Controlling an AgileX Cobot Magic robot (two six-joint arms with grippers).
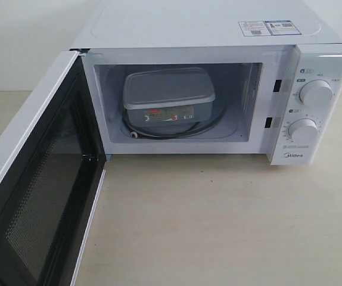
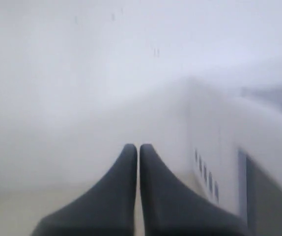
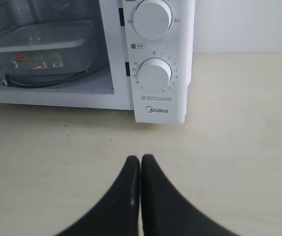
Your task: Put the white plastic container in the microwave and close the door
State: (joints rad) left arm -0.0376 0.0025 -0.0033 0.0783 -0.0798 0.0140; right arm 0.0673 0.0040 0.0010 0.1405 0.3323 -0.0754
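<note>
The white microwave [image 1: 218,30] stands open on the table. The white plastic container [image 1: 168,95] sits inside on the glass turntable [image 1: 202,128], lid on, red-and-grey label facing out. The door [image 1: 34,179] is swung wide to the left, its black mesh inner face showing. Neither gripper appears in the exterior view. My right gripper [image 3: 140,158] is shut and empty, low over the table in front of the microwave's dial panel [image 3: 153,73]; the container [image 3: 42,44] shows inside. My left gripper [image 2: 138,146] is shut and empty, close to a blurred white body with small slots [image 2: 206,174].
Two round dials [image 1: 316,92] [image 1: 304,130] sit on the right panel, with stickers [image 1: 266,27] on top. The light wooden table [image 1: 218,220] stretches in front of the microwave. The open door takes up the left front area.
</note>
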